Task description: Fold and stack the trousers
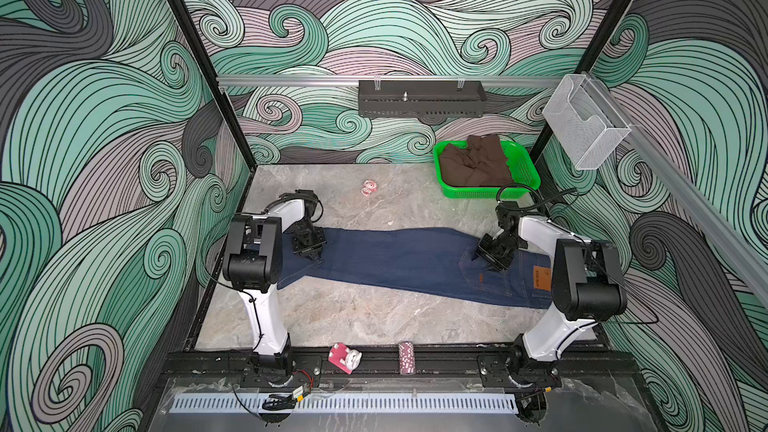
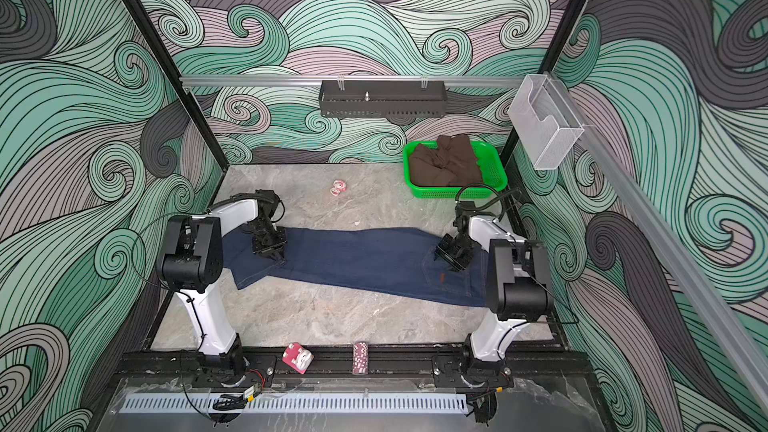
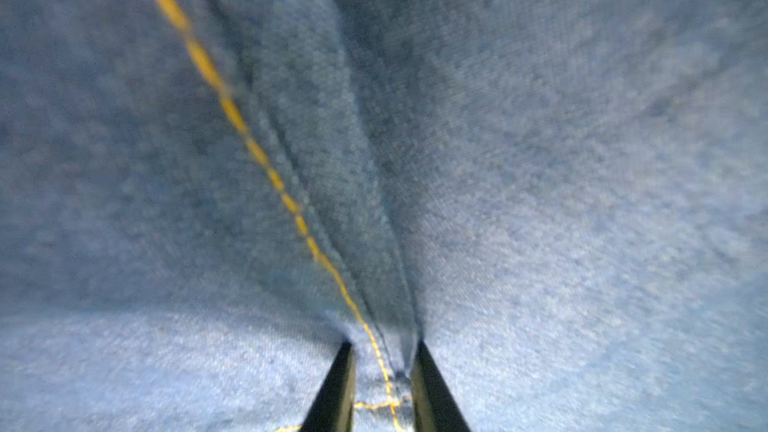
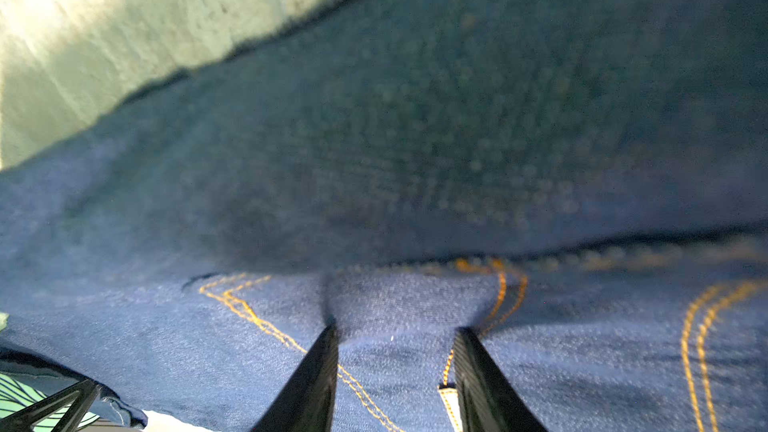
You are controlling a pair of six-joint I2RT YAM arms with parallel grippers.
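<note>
The trousers [image 1: 395, 259] [image 2: 353, 255], dark blue jeans with orange stitching, lie flat across the table with the waistband and tan patch [image 1: 541, 278] at the right and the leg ends at the left. My left gripper [image 1: 313, 257] [image 2: 276, 257] [image 3: 383, 351] points down onto the leg end, its jaws narrowed on a raised ridge of denim [image 3: 540, 160] along a stitched seam. My right gripper [image 1: 484, 261] [image 2: 446, 263] [image 4: 397, 332] presses on the back pocket area and holds nothing between its open fingers.
A green basket [image 1: 486, 193] holding a brown garment [image 1: 473, 160] stands at the back right. A small pink-white object [image 1: 369, 187] lies behind the jeans. On the front rail sit a pink block [image 1: 345, 358] and a stack of chips [image 1: 406, 358].
</note>
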